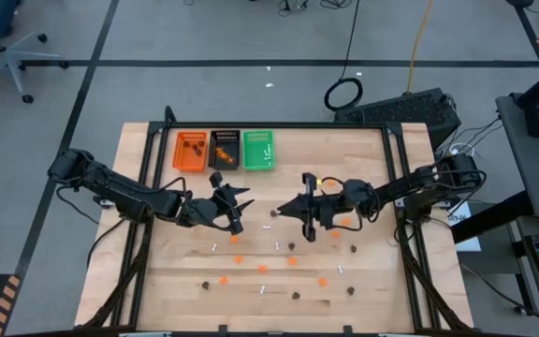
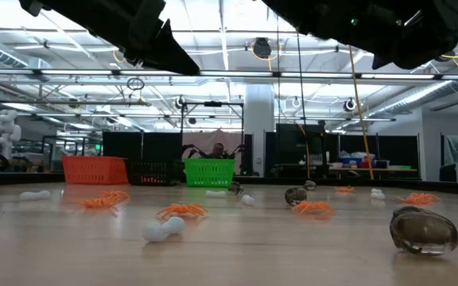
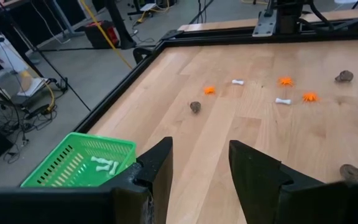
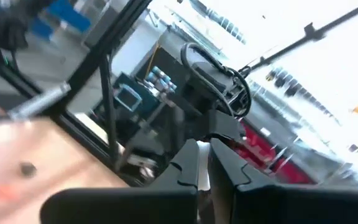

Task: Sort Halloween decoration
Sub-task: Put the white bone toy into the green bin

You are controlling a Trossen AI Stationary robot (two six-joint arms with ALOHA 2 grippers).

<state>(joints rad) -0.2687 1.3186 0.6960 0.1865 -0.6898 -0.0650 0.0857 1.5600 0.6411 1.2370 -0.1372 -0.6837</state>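
Several orange blobs (image 1: pixel 292 261), dark brown blobs (image 1: pixel 353 249) and thin white sticks (image 1: pixel 262 289) lie scattered on the wooden table's near half. My left gripper (image 1: pixel 240 208) hovers open above the table's middle; its wrist view shows its fingers (image 3: pixel 201 168) apart over bare wood. My right gripper (image 1: pixel 285 212) faces it from the right, raised and tipped upward, its fingers (image 4: pixel 204 169) shut with a pale sliver between them. Both arms hang above the table in the low view, the left gripper (image 2: pixel 183 57) at upper left. My right gripper pinches a small pale thing (image 4: pixel 203 177), seemingly a white stick, between its two fingers; only a thin strip shows in the gap. It is lifted clear of the table. Which part of it is held cannot be told.
Three small trays stand in a row at the far edge: orange (image 1: pixel 191 150), black (image 1: pixel 224 150) and green (image 1: pixel 258 150). The green tray (image 3: pixel 79 163) holds white sticks. A black frame rims the table (image 1: pixel 382 206). A brown blob (image 2: pixel 424 230) lies close to the low camera.
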